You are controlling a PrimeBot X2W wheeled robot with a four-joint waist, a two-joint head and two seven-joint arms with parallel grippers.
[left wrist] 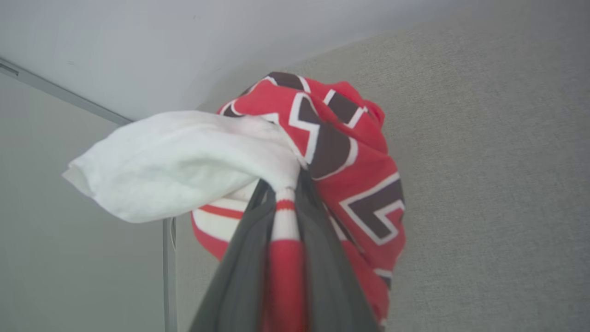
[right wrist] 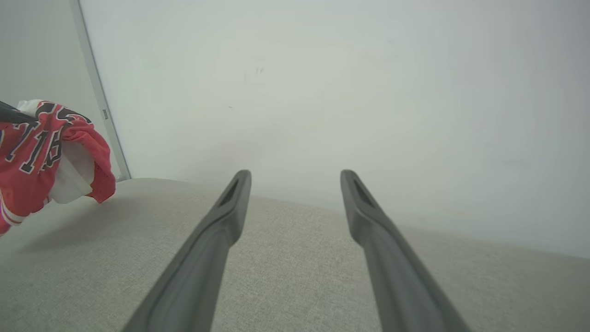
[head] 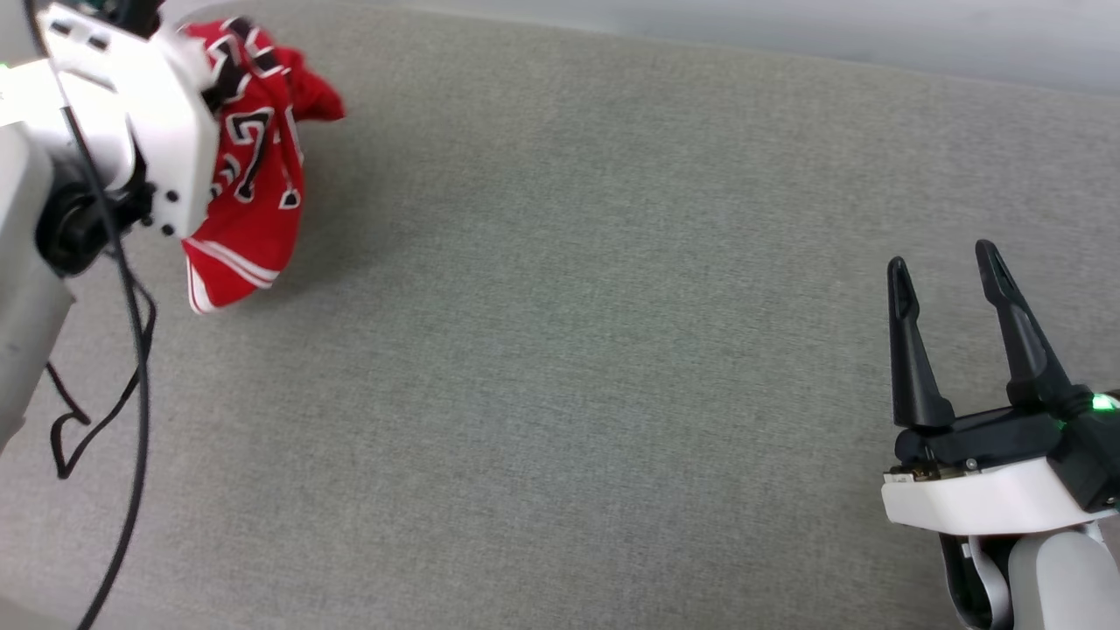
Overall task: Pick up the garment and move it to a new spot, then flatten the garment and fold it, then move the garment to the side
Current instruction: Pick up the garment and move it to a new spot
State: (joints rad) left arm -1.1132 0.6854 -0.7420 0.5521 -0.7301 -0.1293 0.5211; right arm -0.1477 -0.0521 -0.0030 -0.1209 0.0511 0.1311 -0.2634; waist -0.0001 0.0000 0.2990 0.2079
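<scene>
- Right gripper (head: 941,255): at the lower right of the head view, its two long dark fingers spread well apart with nothing between them. In the right wrist view the fingers reach out over the grey fabric surface (head: 560,367) with a wide gap between their tips.
- Grey fabric surface: a woven, uniform covering that runs across the head view from the near edge to the far edge.
- Black cable (head: 136,367): hangs in loops along the left edge of the head view, below the left arm's white wrist housing (head: 149,122).
- Left gripper (left wrist: 285,186): fingers pressed together on a fold of the garment (head: 254,201), pinching its red-and-white striped trim between them, as the left wrist view shows.
- Garment: red with black, white-outlined lettering, at the far left of the surface, well apart from the right gripper. It hangs bunched from the left fingers, with a white sleeve (left wrist: 175,161) standing out to one side. A shadow lies on the surface beside it. Whether its lowest edge touches the surface cannot be determined.
- Pale wall (right wrist: 322,92): rises behind the far edge of the surface.
</scene>
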